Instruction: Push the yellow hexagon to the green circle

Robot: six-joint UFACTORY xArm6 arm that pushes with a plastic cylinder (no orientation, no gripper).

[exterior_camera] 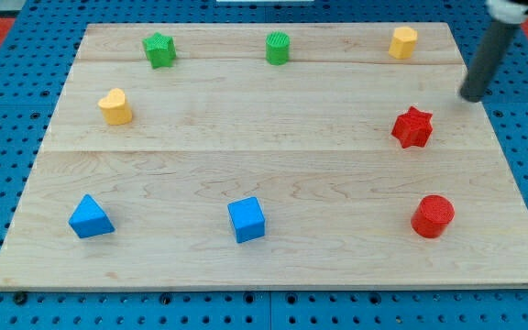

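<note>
Yellow hexagon [403,42] left of my tip [473,95]

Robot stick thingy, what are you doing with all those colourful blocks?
I'm about to push the yellow hexagon across to the green circle. Both sit along the view's top edge, still far apart. My tip rests near the view's right edge, below and right of the hexagon, above the red star, touching no block.

One camera looks steeply down from the near side, taking in the whole wooden board [273,165].
</note>
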